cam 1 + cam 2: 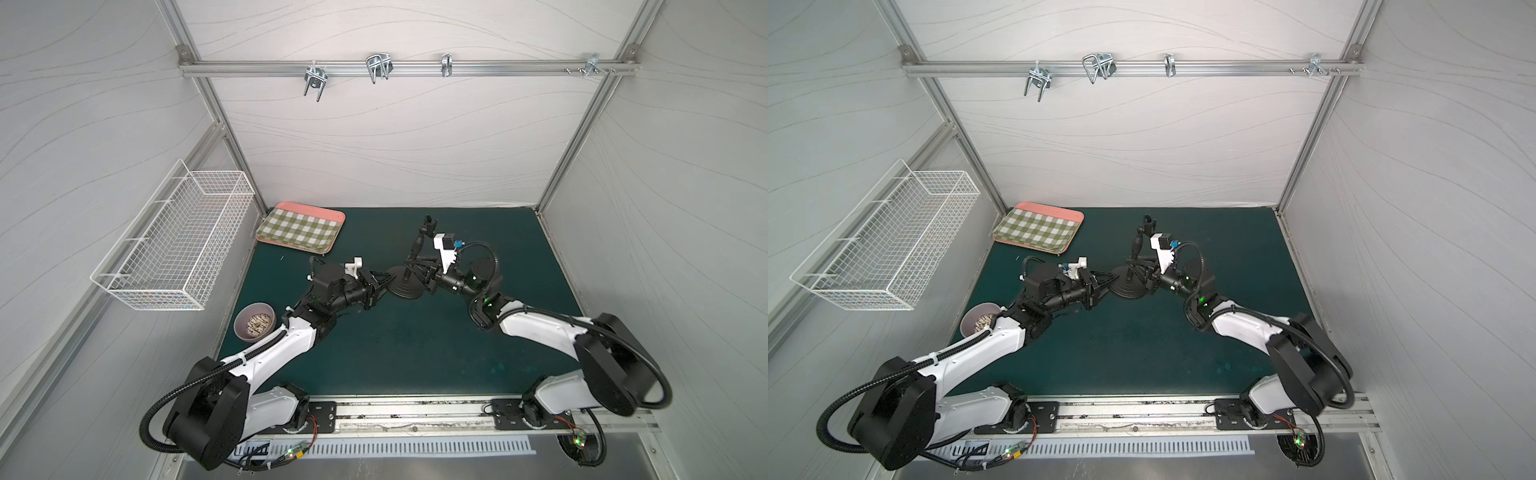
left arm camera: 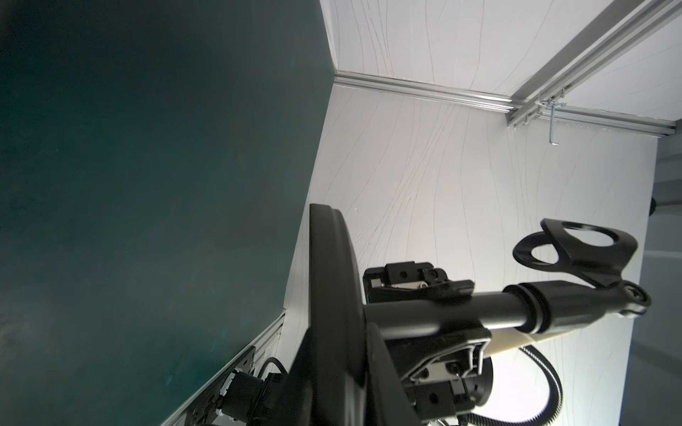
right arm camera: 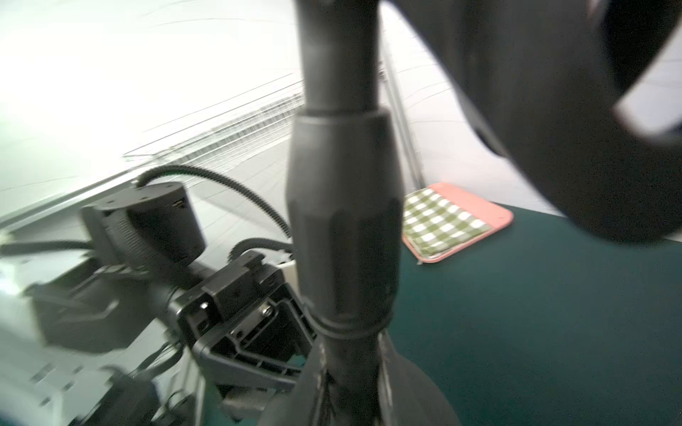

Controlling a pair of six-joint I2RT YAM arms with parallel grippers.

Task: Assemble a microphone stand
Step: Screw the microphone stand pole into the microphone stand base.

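The microphone stand's round black base is over the middle of the green mat, tilted. My left gripper is shut on the base's rim. The thin black rod rises from the base's centre and ends in the U-shaped clip. My right gripper is shut on the rod just above the base, with one finger on each side. Where the rod meets the base is hidden.
A pink tray with a green checked cloth lies at the mat's back left. A grey bowl sits at the left edge beside my left arm. A white wire basket hangs on the left wall. Metal hooks hang from the rear rail.
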